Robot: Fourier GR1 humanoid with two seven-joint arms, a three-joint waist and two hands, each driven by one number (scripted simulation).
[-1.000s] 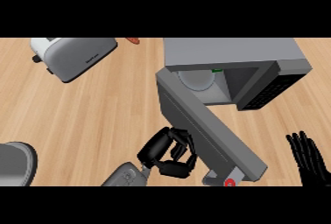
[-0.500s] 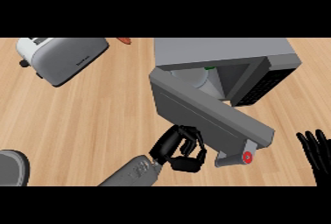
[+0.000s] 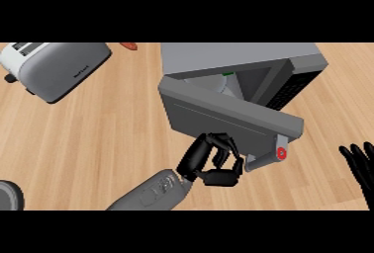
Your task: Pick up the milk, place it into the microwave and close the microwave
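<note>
Wooden counter (image 3: 80,143): microwave (image 3: 241,64) door (image 3: 226,116) ajar, long axis running left-far to right-near, left hand (image 3: 211,163) curled, nothing gripped; right hand (image 3: 359,165) open.

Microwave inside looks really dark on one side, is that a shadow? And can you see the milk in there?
Head view: yes, the microwave cavity's right side sits in shadow behind the half-open door, while its left back wall stays pale. Only a small green bit shows inside; whether that is the milk cannot be told. The left hand is curled by the door.

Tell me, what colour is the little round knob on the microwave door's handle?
Red, on the grey microwave door's handle, clearest in the head view.
</note>
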